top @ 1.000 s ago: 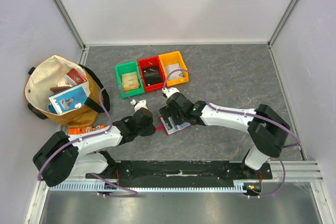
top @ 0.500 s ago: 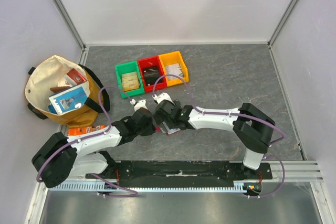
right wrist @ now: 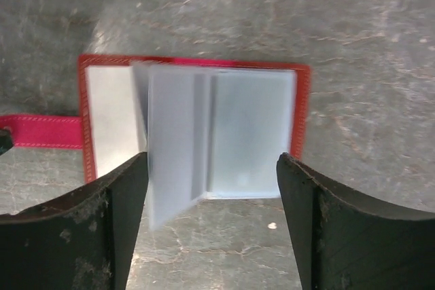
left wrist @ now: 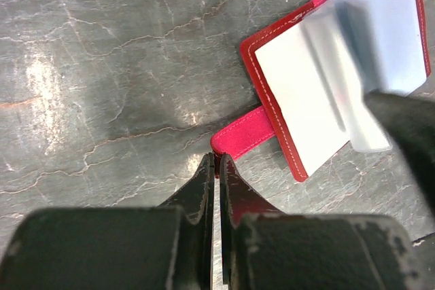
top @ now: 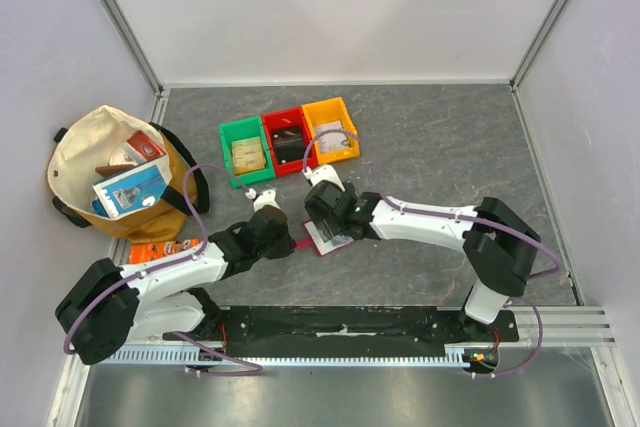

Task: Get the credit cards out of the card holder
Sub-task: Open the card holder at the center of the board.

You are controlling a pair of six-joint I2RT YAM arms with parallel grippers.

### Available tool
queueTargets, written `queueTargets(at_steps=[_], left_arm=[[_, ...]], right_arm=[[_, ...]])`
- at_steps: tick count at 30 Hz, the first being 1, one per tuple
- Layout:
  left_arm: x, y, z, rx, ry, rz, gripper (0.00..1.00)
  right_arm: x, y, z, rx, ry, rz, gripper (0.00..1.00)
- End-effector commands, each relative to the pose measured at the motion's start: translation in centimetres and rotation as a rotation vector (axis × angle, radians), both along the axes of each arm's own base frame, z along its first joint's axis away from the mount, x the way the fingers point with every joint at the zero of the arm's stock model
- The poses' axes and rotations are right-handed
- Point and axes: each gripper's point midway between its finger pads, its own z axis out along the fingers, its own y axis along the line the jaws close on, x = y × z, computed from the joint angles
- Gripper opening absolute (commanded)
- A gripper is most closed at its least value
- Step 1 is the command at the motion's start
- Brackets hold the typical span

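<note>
A robotics lab cell is indicated: a grey table (top: 450,147) is enclosed by plain white panels (top: 330,7), with aluminium framing (top: 118,15) at upper left.

Card holder (left wrist: 292,100) sleeves (right wrist: 173,147) blurred, both wrist views; top-rt corner cut off in L wrist.

Left of right pincer (top: 322,217): left pincer (left wrist: 216,159), clamped on card holder (left wrist: 299,100) strap, blocks passage. Ahead: three bins (top: 288,142). Right: bare worktop (top: 430,157).
</note>
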Motion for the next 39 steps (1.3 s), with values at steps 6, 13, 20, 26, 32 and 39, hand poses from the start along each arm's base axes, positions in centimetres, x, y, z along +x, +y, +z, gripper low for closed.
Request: queueTargets(at_steps=[6, 13, 20, 26, 32, 39], left_arm=[[-0.3, 1.5, -0.4, 0.063, -0.011, -0.006, 0.02], [-0.3, 1.3, -0.4, 0.063, -0.009, -0.011, 0.02], [-0.2, 1.2, -0.4, 0.063, -0.009, -0.010, 0.02], [0.2, 1.7, 0.0, 0.081, -0.028, 0.010, 0.02], [1.1, 1.4, 1.2, 0.083, -0.057, 0.022, 0.07], [2.3, 0.6, 3.3, 0.050, -0.099, 0.041, 0.20]], right_arm=[[2.7, -5.3, 1.4, 0.003, -0.003, -0.110, 0.80], [1.6, -3.2, 0.9, 0.119, 0.075, -0.036, 0.84], [1.5, -0.9, 1.3, 0.196, 0.091, 0.010, 0.83], [0.8, 0.7, 0.9, 0.242, 0.128, 0.068, 0.59], [-1.7, 4.1, -0.2, 0.310, 0.199, 0.169, 0.37], [-3.4, 6.2, -3.4, 0.300, 0.274, 0.221, 0.29]])
